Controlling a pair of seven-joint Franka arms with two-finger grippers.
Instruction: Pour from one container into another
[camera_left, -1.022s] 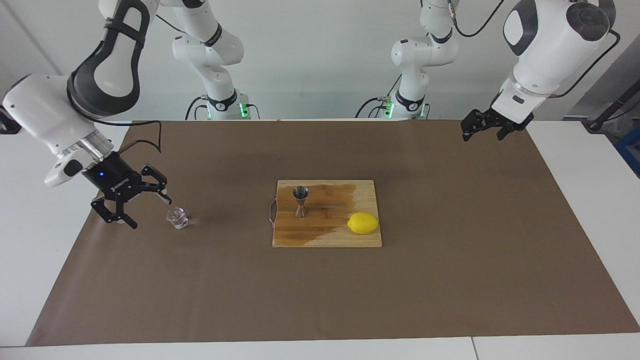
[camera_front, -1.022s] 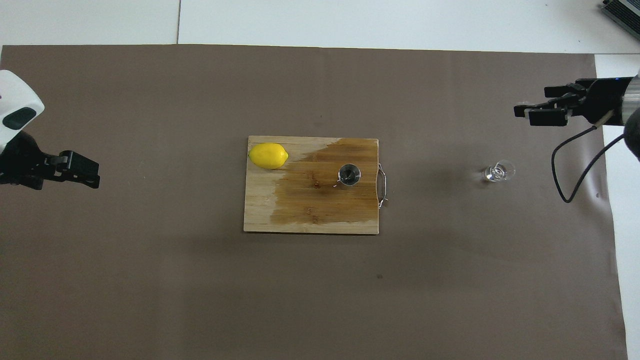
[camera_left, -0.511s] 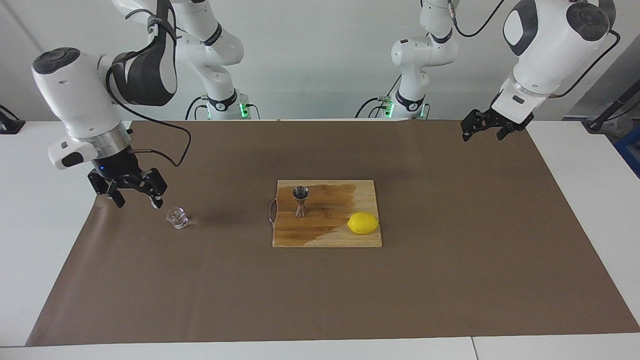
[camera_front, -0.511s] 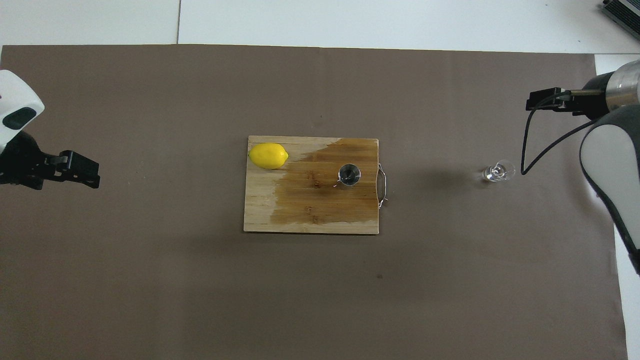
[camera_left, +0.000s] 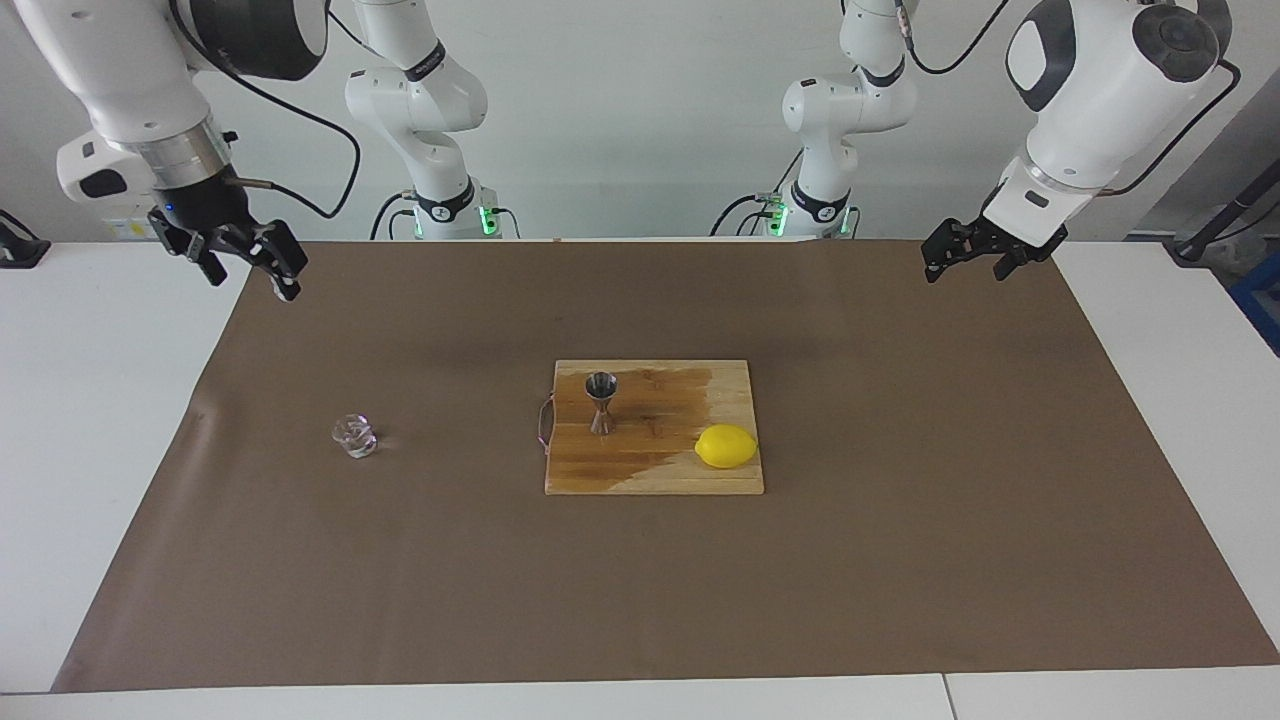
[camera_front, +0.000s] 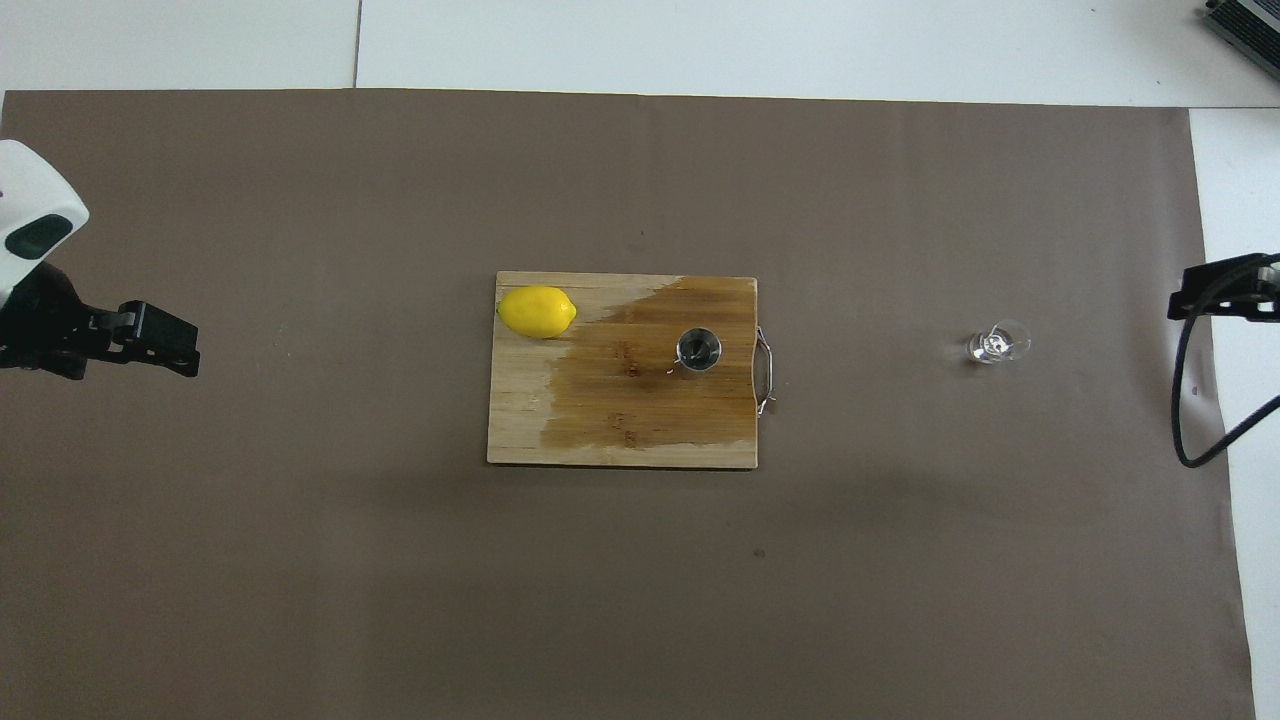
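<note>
Tumbler (camera_left: 354, 437), small and of clear glass, stands upright on the brown table cover (camera_left: 900, 560), unheld, toward the right arm's end of the table. It sits well below and well apart from the right gripper (camera_left: 243, 257), which hangs in the air over the cover's edge at its own end. That gripper carries nothing; its fingers appear parted, with a visible gap between the tips. Jigger (camera_left: 601, 401), of steel and hourglass-shaped, stands upright on the cutting board (camera_left: 655, 475) at mid-table, farther from the right gripper than the tumbler is. A dark wet patch covers much of the board around it. A lemon (camera_left: 726, 446) lies on the same board, on the jigger's side toward the left arm.

The left gripper (camera_left: 975, 250) waits over the cover's edge at its own end, well apart from everything, holding nothing; whether its fingers are parted cannot be read.

Judgement: both vessels stand free and upright and no grasp is in hand, so either pouring is finished or not begun.
</note>
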